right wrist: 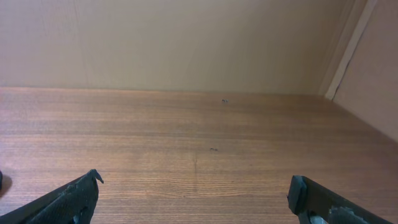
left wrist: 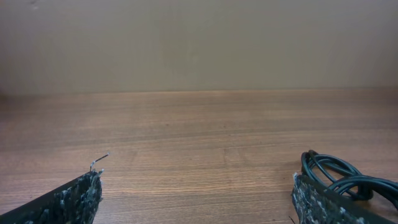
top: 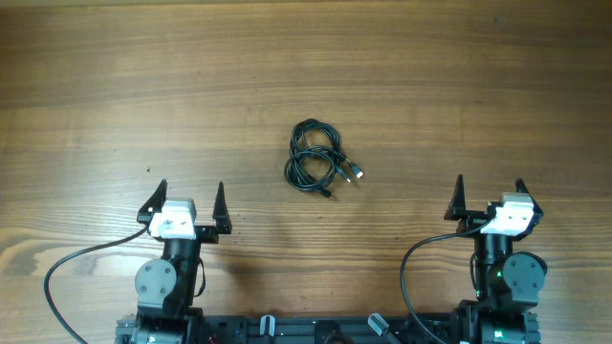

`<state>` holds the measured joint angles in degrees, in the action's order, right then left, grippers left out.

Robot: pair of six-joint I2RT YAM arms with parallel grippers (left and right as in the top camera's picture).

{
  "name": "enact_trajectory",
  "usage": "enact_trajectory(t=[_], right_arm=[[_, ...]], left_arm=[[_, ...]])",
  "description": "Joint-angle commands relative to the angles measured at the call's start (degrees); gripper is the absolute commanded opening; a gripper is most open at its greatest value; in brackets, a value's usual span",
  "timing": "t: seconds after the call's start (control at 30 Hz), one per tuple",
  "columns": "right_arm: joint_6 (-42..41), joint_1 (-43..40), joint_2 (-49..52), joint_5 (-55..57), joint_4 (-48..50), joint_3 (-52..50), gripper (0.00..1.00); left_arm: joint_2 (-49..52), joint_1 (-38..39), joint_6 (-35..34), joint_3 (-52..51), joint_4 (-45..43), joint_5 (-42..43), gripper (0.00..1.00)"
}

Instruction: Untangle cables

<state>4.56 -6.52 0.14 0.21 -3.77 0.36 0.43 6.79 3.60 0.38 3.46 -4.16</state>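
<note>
The cables [top: 314, 158] lie in one tangled bundle of thin black loops near the middle of the wooden table, with a silvery plug [top: 356, 174] at the bundle's right side. In the left wrist view the loops [left wrist: 336, 171] show at the lower right, behind the right finger. My left gripper [top: 188, 199] is open and empty, near the front left, well short of the bundle. My right gripper [top: 489, 196] is open and empty at the front right. The right wrist view shows only bare wood between the fingers [right wrist: 194, 190].
The wooden table [top: 143, 86] stretches all around the bundle. Thick black wires [top: 67, 263] run from each arm base at the front edge. A beige wall [right wrist: 186, 37] stands behind the table's far edge.
</note>
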Motion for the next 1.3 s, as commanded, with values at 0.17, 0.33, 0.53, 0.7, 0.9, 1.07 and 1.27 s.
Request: enact_trajectory(t=[0.17, 0.33, 0.53, 0.7, 0.9, 1.07, 1.27], right_arm=[[-3.21, 11.69, 1.2, 1.79, 4.26, -0.04, 1.0], [-3.23, 11.69, 1.2, 1.77, 4.24, -0.04, 1.0], [-3.21, 11.69, 1.2, 1.79, 4.24, -0.04, 1.0], [-3.21, 11.69, 1.2, 1.79, 4.24, -0.04, 1.0], [-3.21, 11.69, 1.2, 1.79, 4.24, -0.04, 1.0], [-3.21, 11.69, 1.2, 1.79, 4.26, -0.04, 1.0], [-3.21, 11.69, 1.2, 1.79, 4.24, -0.04, 1.0]], left_arm=[[4.68, -0.52, -26.34, 0.04, 0.94, 6.62, 1.0], [4.68, -0.52, -26.34, 0.04, 0.92, 6.62, 1.0], [4.68, -0.52, -26.34, 0.04, 0.92, 6.62, 1.0], [4.68, -0.52, -26.34, 0.04, 0.92, 6.62, 1.0], [4.68, -0.52, -26.34, 0.04, 0.92, 6.62, 1.0], [4.68, -0.52, -26.34, 0.04, 0.94, 6.62, 1.0], [4.68, -0.52, -26.34, 0.04, 0.92, 6.62, 1.0]])
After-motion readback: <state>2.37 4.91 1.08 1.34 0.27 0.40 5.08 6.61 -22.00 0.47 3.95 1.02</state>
